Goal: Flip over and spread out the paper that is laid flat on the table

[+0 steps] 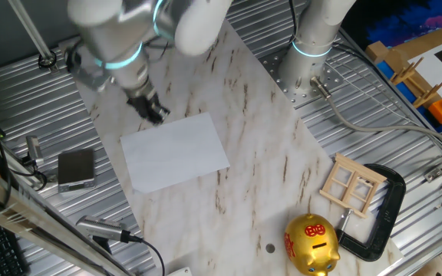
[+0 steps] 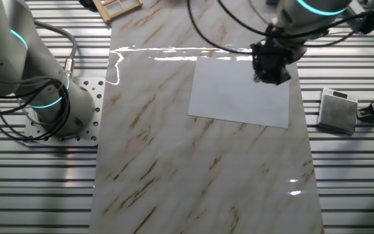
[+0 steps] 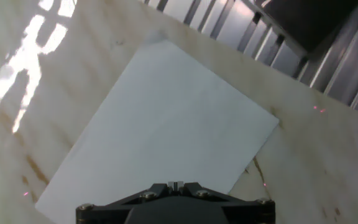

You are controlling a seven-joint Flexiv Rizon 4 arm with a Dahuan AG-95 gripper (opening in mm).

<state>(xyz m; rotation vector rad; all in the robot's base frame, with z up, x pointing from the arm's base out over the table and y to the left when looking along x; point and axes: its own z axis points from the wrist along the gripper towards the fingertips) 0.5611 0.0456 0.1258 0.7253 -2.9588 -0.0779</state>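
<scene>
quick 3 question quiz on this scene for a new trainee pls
1. True or false: the paper lies flat on the table.
2. The gripper is nearest which part of the paper? A) a corner, B) the middle, C) it is far off the paper.
3. Fill in: the gold piggy bank stands beside a small wooden ____.

Key: 1 true; 2 B; 3 frame.
</scene>
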